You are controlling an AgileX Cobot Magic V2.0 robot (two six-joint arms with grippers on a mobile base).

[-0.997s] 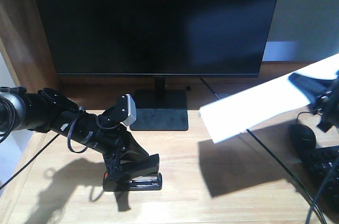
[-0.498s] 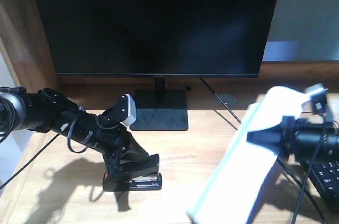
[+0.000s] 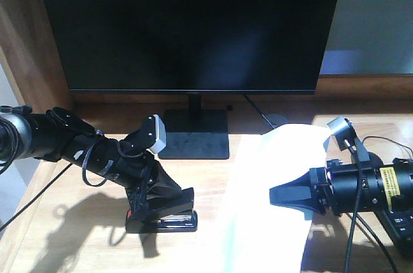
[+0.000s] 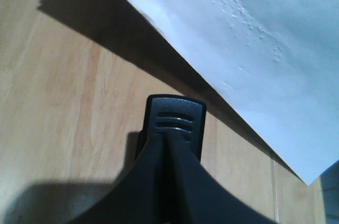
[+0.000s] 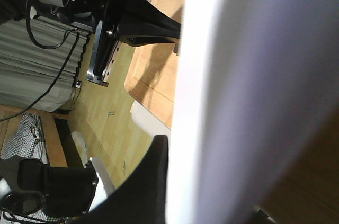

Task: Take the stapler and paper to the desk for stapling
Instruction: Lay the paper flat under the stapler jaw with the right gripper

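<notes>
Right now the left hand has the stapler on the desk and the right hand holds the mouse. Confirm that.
One slip: the right hand holds the paper, as the front-facing view shows. The left hand has the stapler on the desk.

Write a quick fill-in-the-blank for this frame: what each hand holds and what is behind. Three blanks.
The left hand is shut on the ____, which sits on the desk.
The right hand is shut on the ____, a white sheet that droops toward the desk.
Behind both hands stands a dark ____ on a black stand.
Missing words: stapler; paper; monitor.
</notes>
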